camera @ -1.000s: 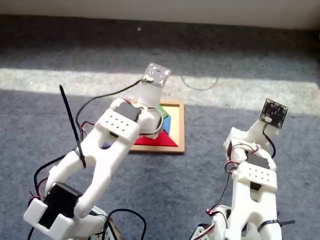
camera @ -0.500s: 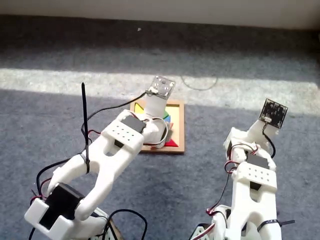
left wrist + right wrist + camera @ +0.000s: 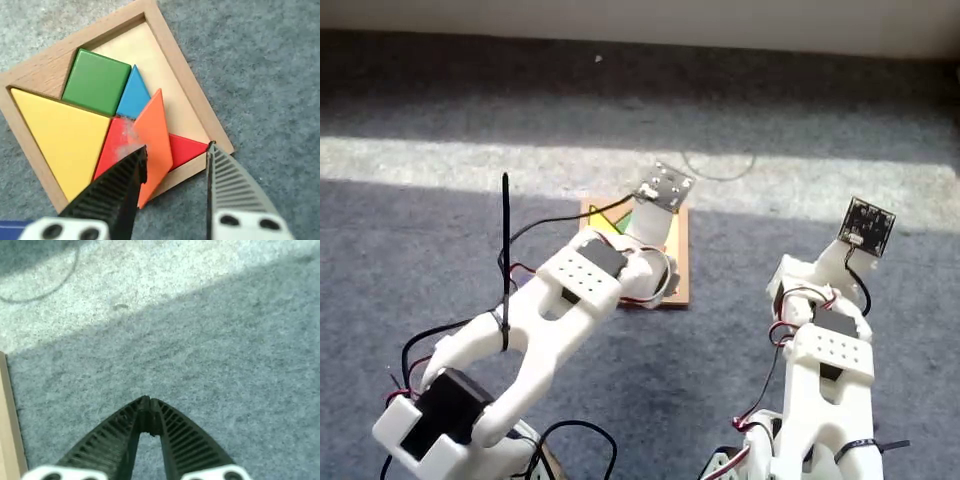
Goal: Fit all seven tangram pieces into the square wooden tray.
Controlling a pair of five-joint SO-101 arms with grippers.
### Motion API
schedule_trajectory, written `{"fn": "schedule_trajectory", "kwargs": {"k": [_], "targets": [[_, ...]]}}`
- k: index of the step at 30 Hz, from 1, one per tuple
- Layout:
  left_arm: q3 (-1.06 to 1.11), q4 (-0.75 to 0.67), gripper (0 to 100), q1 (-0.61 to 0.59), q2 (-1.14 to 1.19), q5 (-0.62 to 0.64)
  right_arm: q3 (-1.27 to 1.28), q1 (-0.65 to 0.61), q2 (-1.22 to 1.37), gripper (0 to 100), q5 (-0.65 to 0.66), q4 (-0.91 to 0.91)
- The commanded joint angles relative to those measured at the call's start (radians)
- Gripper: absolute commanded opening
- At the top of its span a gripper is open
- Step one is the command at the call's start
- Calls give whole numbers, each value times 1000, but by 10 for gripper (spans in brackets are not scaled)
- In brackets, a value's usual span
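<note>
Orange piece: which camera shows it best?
Left wrist view: the orange piece lies plainly atop the red piece. In the high view the left arm covers that part of the tray; the right wrist view catches its rim.

Tray (image 3: pixel 187 80): pale wood. Pieces: yellow triangle (image 3: pixel 60 130), green square (image 3: pixel 96 81), blue triangle (image 3: pixel 134 95), orange parallelogram (image 3: pixel 155 135), red triangle (image 3: pixel 187 150). Carpet (image 3: pixel 260 75): speckled grey. Left end effector (image 3: pixel 176 150): black, ribbed. Arms (image 3: pixel 550 320): white.

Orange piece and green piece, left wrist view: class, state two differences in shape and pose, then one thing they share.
The orange piece is a parallelogram; the green piece is a square. The orange piece lies askew over the red piece; the green piece sits flat in the tray. Both are four-sided.
</note>
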Motion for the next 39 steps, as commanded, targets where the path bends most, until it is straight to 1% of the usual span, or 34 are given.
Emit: {"fn": "schedule_trajectory", "kwargs": {"k": [1,7,11,15,17,21,24,33,36,39], "targets": [[-12,-15,197,38,-41,-34,-12,7,-30,10,9,-22],[-8,-15,200,-21,-38,-35,-12,7,-30,10,9,-22],[-2,-15,200,-24,-38,-37,-12,7,-30,10,9,-22],[-31,-14,197,-41,25,-37,-10,7,-30,10,9,-22],[-76,18,196,-68,67,-35,-10,7,-30,10,9,-22],[-196,135,196,-114,147,-34,-8,7,-30,10,9,-22],[-243,173,196,-116,189,-34,-8,7,-30,10,9,-22],[-259,170,197,-110,203,-32,-8,7,-30,10,9,-22],[-259,170,195,-91,205,-37,-10,7,-30,10,9,-22],[-259,169,165,-62,205,-40,-10,7,-30,10,9,-22]]}}
